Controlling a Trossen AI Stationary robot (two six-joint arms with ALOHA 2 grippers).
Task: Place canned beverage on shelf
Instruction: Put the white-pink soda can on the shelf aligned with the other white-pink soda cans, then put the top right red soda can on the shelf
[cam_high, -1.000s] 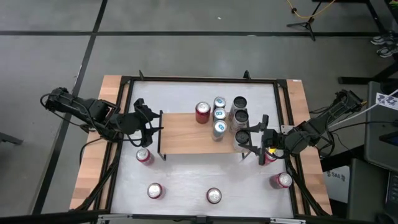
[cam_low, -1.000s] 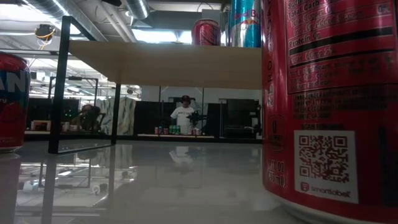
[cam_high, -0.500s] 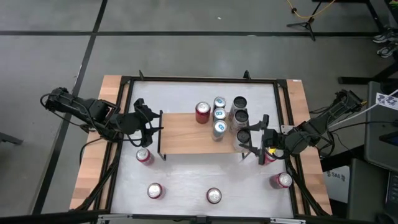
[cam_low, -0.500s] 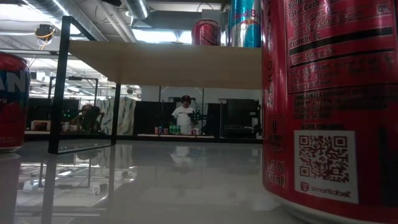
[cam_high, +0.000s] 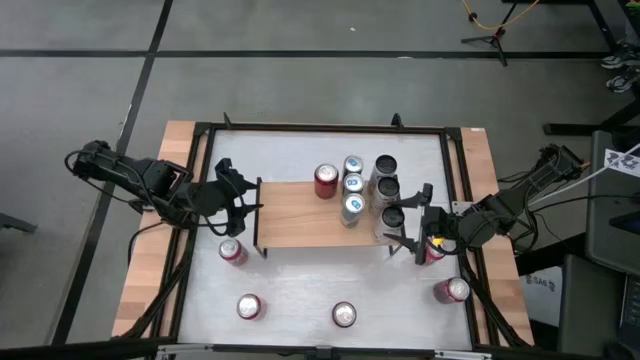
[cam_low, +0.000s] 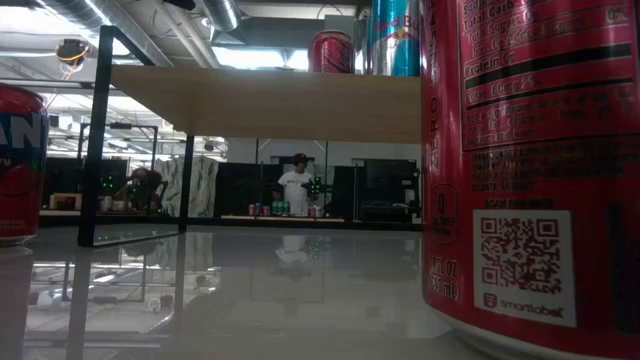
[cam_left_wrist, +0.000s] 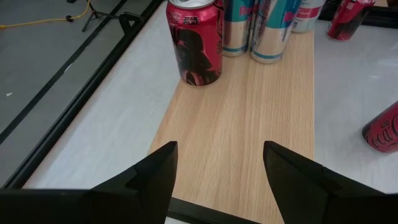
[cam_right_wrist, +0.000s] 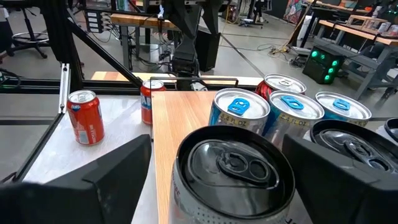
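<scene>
The shelf (cam_high: 300, 215), a light wooden board on thin black legs, stands mid-table. Several cans stand on its right half: a red one (cam_high: 326, 181), three blue-topped ones (cam_high: 352, 185) and three dark ones. The nearest dark can (cam_right_wrist: 233, 180) stands upright on the board's right end. My right gripper (cam_high: 402, 222) is open, with one finger on each side of this can. A gap shows on one side. My left gripper (cam_left_wrist: 217, 180) hovers open over the shelf's left end, nothing between its fingers.
Red cans stand on the white tabletop: one (cam_high: 232, 250) near the shelf's left legs, two (cam_high: 248, 306) (cam_high: 343, 315) by the near edge, two (cam_high: 455, 290) (cam_high: 432, 250) at the right. In the low view one red can (cam_low: 530, 170) looms close.
My right gripper has opened wider around the dark can at the shelf's right end. The can stays upright on the board. Neither arm has shifted.
</scene>
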